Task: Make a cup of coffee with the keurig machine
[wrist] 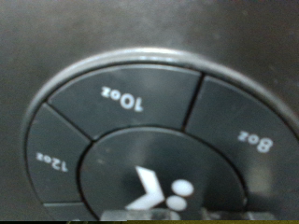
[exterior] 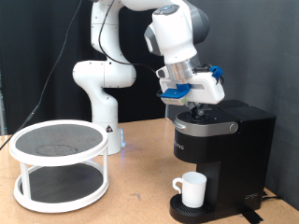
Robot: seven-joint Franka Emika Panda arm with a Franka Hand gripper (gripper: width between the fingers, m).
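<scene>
Dark curtain hangs behind a wooden table [exterior: 140,177]. Nearest, at the exterior view's bottom right, the cup [exterior: 193,189] stands upright on the round drip base of the coffee machine [exterior: 224,154], handle toward the view's left, directly below the spout. The black machine stands tall, its front facing the view's lower left, lid down. Above it, the gripper [exterior: 194,108] points straight down and sits on or just above the lid; its fingers are closed. The wrist view fills with the round button dial [wrist: 140,140], marked 8, 10 and 12 ounces. Judged step: choosing the brew size, which calls for a gentle, accurately centred downward press. A white two-tier stand [exterior: 59,163] sits at far left.
</scene>
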